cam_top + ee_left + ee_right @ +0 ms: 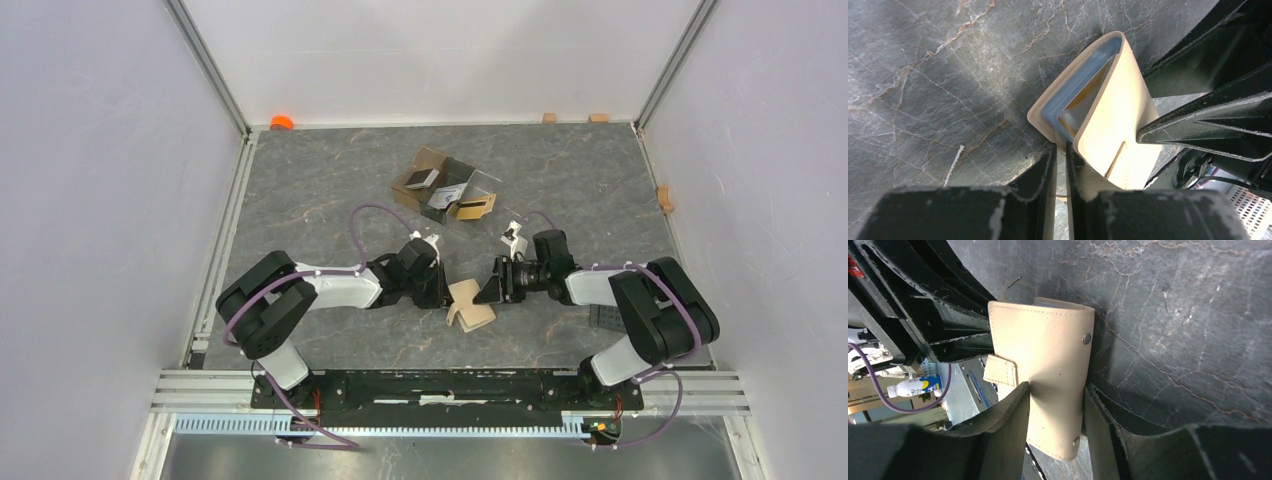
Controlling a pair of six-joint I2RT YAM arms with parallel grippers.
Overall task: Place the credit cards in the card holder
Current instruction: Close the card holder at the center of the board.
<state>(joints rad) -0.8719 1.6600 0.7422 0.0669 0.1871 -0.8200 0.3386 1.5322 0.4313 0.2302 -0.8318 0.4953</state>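
Note:
The tan card holder point(470, 306) stands half open on the table between my two grippers. In the left wrist view its light blue inner pockets point(1075, 85) show, with an orange-gold edge inside them. My left gripper point(1061, 146) is closed to a thin slit on the corner of one flap. My right gripper point(1057, 387) is closing on the other flap point(1048, 350), which carries the snap stud and tab. Both grippers also show from above, the left one point(440, 290) and the right one point(493, 288). Dark, silver and orange-gold credit cards point(424, 179) lie in the clear box.
The clear brown-tinted divided box point(446, 186) sits behind the grippers at the table's middle back. An orange object point(282, 122) lies at the back left corner. Small wooden blocks point(549, 117) lie along the back and right edges. A grey grid piece point(604, 318) lies by the right arm.

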